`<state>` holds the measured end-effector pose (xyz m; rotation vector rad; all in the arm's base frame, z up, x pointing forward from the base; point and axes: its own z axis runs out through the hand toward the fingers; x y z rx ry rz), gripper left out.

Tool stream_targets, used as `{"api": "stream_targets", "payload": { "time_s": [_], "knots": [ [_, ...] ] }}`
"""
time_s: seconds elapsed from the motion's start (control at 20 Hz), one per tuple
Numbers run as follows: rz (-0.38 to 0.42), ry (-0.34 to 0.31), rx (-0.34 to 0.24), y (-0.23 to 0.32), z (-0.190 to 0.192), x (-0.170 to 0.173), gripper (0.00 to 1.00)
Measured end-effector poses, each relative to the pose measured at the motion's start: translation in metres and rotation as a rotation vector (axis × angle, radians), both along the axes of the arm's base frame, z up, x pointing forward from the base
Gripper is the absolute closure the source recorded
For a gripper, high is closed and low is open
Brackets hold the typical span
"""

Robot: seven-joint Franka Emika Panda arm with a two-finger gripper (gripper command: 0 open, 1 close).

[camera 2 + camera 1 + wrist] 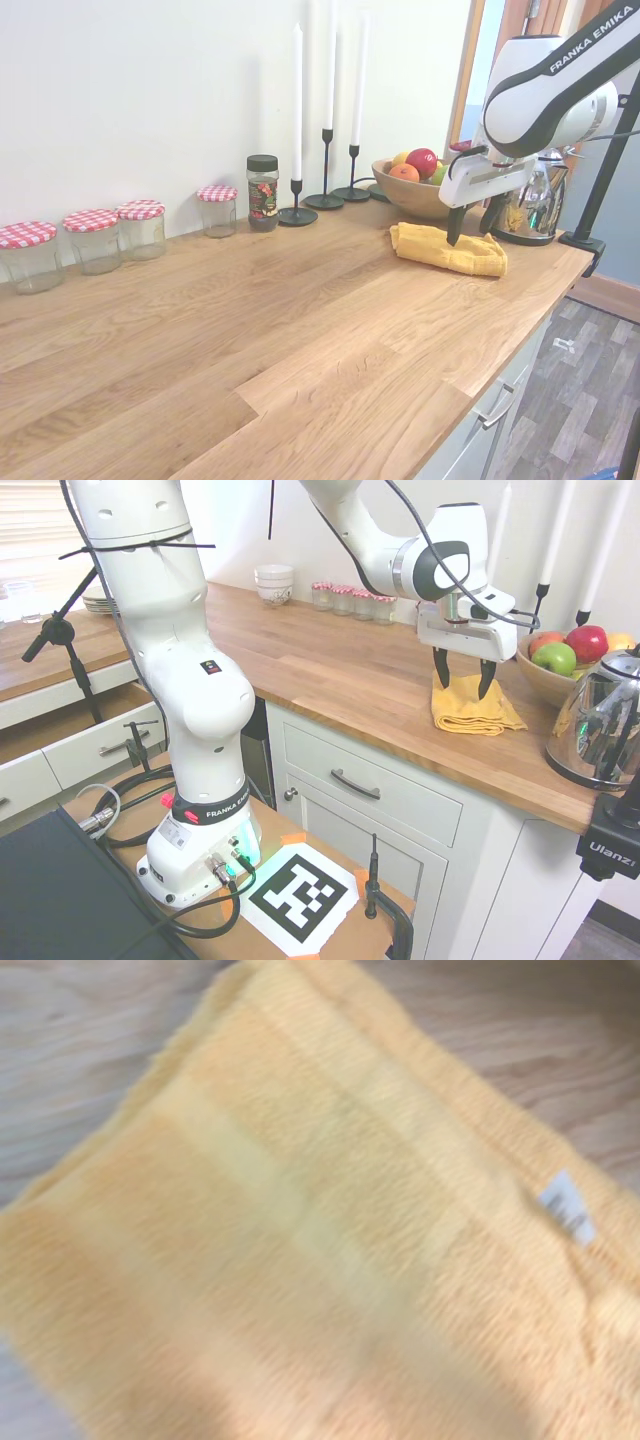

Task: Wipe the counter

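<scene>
Reading "FRANKA EMIKA" on arm, gripper (474, 222) spread above yellow cloth (445, 250)

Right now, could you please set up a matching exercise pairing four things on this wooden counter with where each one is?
Things:
1. folded yellow cloth
2. open black-fingered gripper
3. wooden fruit bowl
4. shiny metal kettle

Places:
A. at the counter's end, past the bowl
B. lying flat on the wood
C. holding red and green apples
D. poised above the cloth

Pairs: 1-B, 2-D, 3-C, 4-A
</scene>
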<state>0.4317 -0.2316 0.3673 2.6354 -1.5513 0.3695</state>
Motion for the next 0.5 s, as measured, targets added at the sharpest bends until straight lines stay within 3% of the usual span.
{"api": "stream_targets", "payload": {
  "time_s": [0.5],
  "knots": [
    [-0.013,0.003,0.032,-0.021,-0.035,0.002,0.0]
  ]
}}
